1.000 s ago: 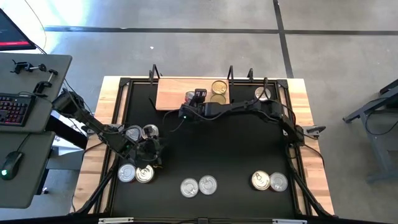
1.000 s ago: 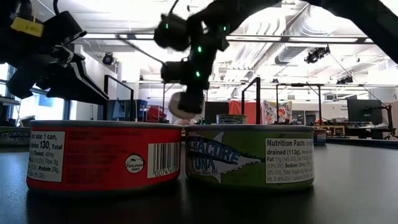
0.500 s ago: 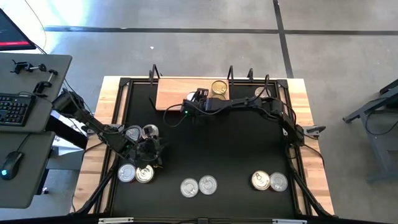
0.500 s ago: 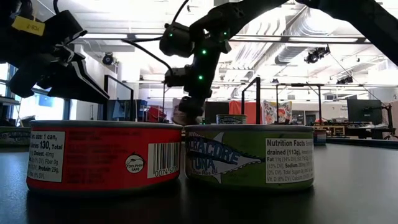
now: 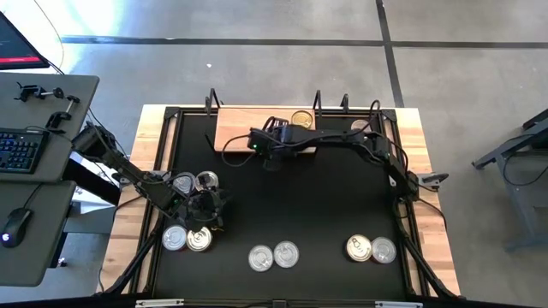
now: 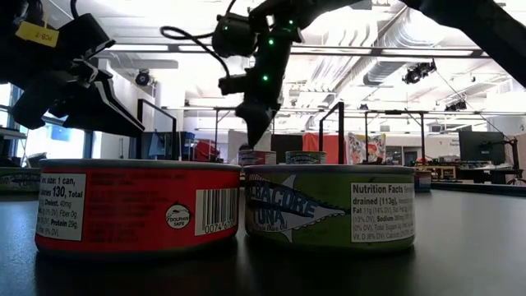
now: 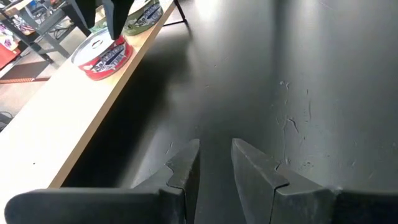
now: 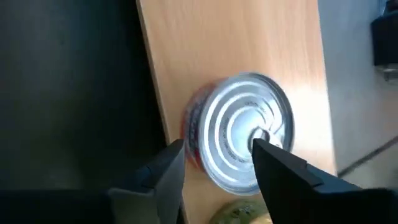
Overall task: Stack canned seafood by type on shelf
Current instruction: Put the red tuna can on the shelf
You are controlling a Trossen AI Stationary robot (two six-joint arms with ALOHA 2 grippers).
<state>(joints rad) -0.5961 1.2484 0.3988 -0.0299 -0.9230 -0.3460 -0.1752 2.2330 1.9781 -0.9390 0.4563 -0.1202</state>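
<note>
Right claw (image 8: 214,162) parted, above red tin (image 8: 239,127)

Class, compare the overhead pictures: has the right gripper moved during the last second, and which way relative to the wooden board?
Yes. The right gripper has pulled back toward the wooden board's near edge and risen, leaving a red tin standing on the board.

Bright overhead light glares off the tin lid (image 8: 245,134), which is blurred; the black mat (image 7: 298,74) shows soft sheen.
</note>
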